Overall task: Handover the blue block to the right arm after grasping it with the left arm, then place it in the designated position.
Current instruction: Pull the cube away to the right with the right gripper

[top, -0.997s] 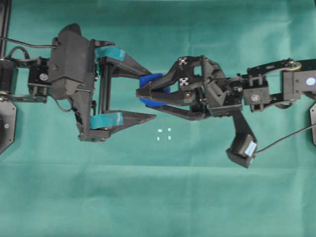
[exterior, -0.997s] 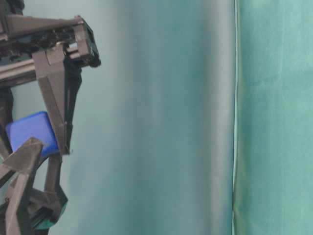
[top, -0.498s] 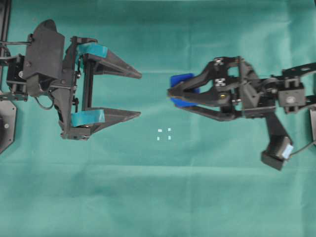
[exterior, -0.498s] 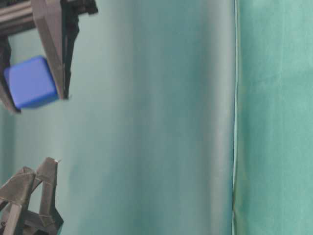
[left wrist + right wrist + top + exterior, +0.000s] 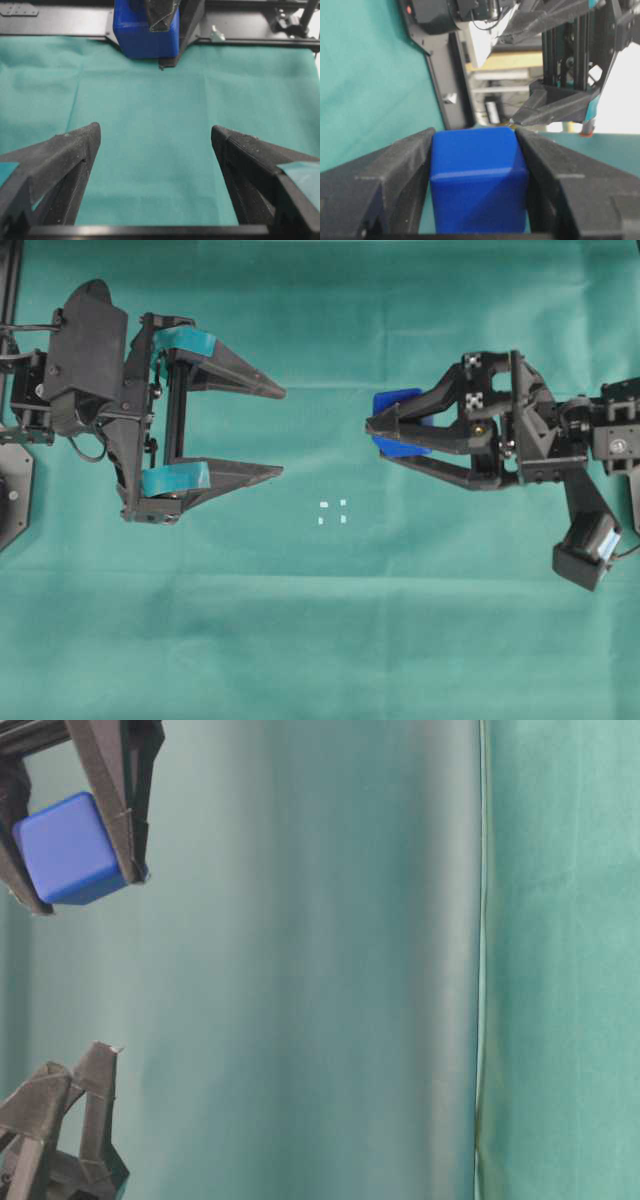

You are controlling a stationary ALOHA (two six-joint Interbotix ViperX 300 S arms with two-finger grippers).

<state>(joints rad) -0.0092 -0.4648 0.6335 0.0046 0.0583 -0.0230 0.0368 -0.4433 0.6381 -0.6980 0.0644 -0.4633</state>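
There are 2 claws, 1 blue block (image 5: 396, 422) and 4 white dots (image 5: 332, 511) marking the designated position on the green counter (image 5: 320, 640). The right claw (image 5: 372, 432) clamps the block between its plain black fingers, held off the counter up and right of the dots, while the left claw (image 5: 280, 432) gapes wide and empty, well apart. The right wrist view shows both fingers pressed against the block's sides, and only the overhead view shows the dots.
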